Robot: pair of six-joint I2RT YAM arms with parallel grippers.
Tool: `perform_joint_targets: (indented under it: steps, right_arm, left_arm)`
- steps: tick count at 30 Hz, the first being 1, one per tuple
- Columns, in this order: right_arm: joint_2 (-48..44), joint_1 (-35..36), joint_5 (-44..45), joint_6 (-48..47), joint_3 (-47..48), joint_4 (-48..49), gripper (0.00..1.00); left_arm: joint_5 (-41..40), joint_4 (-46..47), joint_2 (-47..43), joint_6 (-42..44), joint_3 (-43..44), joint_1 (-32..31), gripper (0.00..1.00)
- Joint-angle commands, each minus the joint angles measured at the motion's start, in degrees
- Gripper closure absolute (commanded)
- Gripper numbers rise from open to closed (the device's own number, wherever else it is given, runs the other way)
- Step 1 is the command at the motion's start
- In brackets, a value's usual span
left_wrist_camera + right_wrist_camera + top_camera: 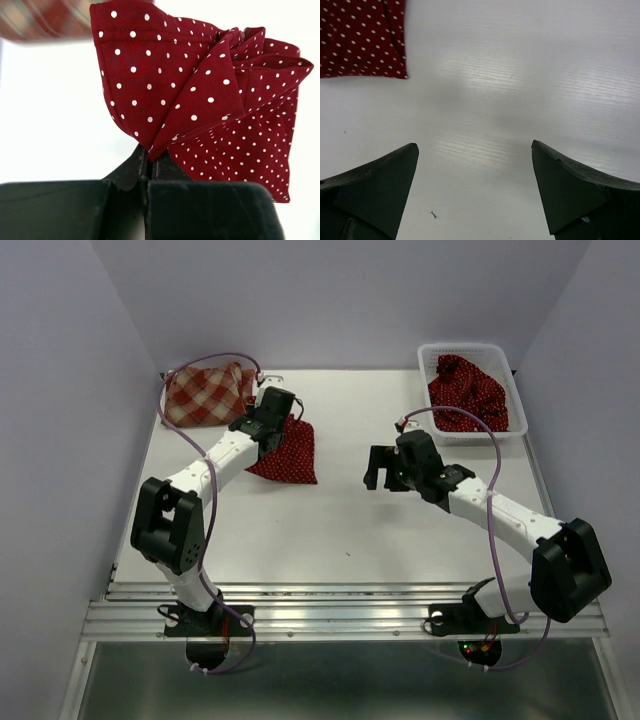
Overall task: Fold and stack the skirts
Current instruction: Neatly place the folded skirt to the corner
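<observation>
1. From above, the checked skirt is lying at the far left corner of the table. A dotted skirt is held up near it, toward the middle.
2. My left gripper is holding up that dotted skirt's far left edge, between the two skirts.
3. The basket is sitting at the far right corner. It is holding a second dotted skirt, bunched up and filling most of it.
4. My right gripper is hovering over bare table, between the dotted skirt and the basket, well apart from both.
5. From my left wrist, my left gripper is clenching a fold of the dotted skirt, jaws pressed together. The cloth is bunching up in folds beyond the tips. The checked skirt is showing as a blur at the top left, with white table below it.
6. From my right wrist, my right gripper is standing spread wide and grasping nothing, with only table between the fingers. A flat corner of the dotted skirt is showing at the top left, apart from the fingers.
</observation>
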Motion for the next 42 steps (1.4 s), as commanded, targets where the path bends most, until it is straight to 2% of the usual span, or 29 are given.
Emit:
perform_joint_targets:
  steps: [1,7,15,18,21,24,42]
  right_arm:
    - [-0.92,0.16,4.56,-2.2,3.05,-0.71,0.0]
    - [-1.18,-0.37,6.41,-3.17,3.49,-0.71,0.0]
    - [-0.74,-0.37,7.55,-3.25,3.23,-0.53,0.0]
    - [0.13,-0.37,7.9,-3.34,3.32,-0.62,0.0]
    - [0.49,-0.37,8.26,-3.43,3.76,-0.62,0.0]
    - [0.93,-0.37,8.34,-3.52,4.19,-0.62,0.0]
    - [3.48,-0.37,7.29,-7.03,5.87,-0.44,0.0]
  left_arm:
    - [-5.33,4.66,1.48,15.57,7.12,3.37,1.0]
    - [-3.85,11.86,5.7,27.87,12.66,8.82,1.0]
    - [-2.0,17.4,12.64,35.61,18.64,14.98,1.0]
    - [-1.64,22.49,14.22,37.9,19.51,16.29,1.0]
    - [-1.64,23.91,15.45,38.62,21.36,17.18,1.0]
    - [-2.35,21.89,17.21,38.97,26.71,17.18,1.0]
    - [0.64,21.01,17.83,40.11,36.83,17.35,1.0]
